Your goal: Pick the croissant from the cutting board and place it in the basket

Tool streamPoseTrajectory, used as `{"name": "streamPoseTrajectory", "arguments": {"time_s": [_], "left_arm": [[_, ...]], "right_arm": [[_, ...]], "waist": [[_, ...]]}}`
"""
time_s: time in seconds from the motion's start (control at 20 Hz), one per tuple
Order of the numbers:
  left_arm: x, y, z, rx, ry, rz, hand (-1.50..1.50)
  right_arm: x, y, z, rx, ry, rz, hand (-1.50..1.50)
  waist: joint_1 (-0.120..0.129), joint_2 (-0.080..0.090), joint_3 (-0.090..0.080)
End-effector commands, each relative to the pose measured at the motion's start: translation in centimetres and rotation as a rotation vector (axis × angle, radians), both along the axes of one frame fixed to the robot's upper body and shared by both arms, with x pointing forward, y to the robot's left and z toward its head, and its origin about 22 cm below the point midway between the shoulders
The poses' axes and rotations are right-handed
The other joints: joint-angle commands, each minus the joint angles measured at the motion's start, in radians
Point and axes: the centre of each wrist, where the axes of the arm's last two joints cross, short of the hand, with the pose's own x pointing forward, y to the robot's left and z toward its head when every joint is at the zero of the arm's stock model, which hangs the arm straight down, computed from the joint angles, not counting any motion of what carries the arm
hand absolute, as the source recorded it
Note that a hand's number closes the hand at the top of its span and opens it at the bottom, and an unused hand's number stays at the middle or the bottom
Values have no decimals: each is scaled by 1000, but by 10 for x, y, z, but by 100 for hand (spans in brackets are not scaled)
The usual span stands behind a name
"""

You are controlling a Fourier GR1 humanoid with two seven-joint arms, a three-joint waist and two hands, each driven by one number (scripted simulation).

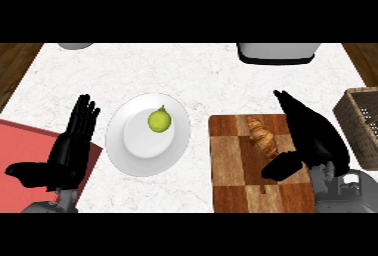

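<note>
Though not yet grasped, lies on the cutting board (236, 185), far half, midway across its width: croissant (263, 137). Runs lengthwise away from the robot, near end slanted slightly right. Sits just left of the right robot hand (314, 137), alongside the palm, with the thumb below the near end; contact not discernible.

Right robot hand: released, fingers straight, nothing held.

Left robot hand (74, 137): released, at rest well apart, left of the plate (140, 155).

Basket (362, 125): right of the right robot hand.

Nearer for the pick: right.
</note>
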Motion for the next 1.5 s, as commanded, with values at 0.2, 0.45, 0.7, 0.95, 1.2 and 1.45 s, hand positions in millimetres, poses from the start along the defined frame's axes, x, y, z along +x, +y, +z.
{"name": "streamPoseTrajectory", "arguments": {"time_s": [0.2, 0.45, 0.7, 0.95, 1.2, 1.45], "left_arm": [[1, -7, -6, -3, -7, -16, 0], [-4, -10, -7, 2, -2, 6, 0], [-9, -6, 9, 16, -11, 6, 0], [-14, -2, -3, 10, -5, -1, 0], [-5, 9, -6, -10, -2, -13, 0], [1, -3, -1, -1, 1, -1, 0]], "right_arm": [[-11, 9, -13, 3, 25, -55, -150], [6, 9, -42, -61, 15, -80, -150], [18, 7, -59, -47, 3, -85, -150], [22, 3, -56, -38, 27, -82, -150], [17, 13, -65, -61, 43, -93, -150], [32, 7, -89, -51, 87, -100, -150]], "waist": [[-3, 0, 0], [1, 0, 0], [2, 0, 1], [1, 0, 0], [0, 0, 0], [0, 1, 0]]}}
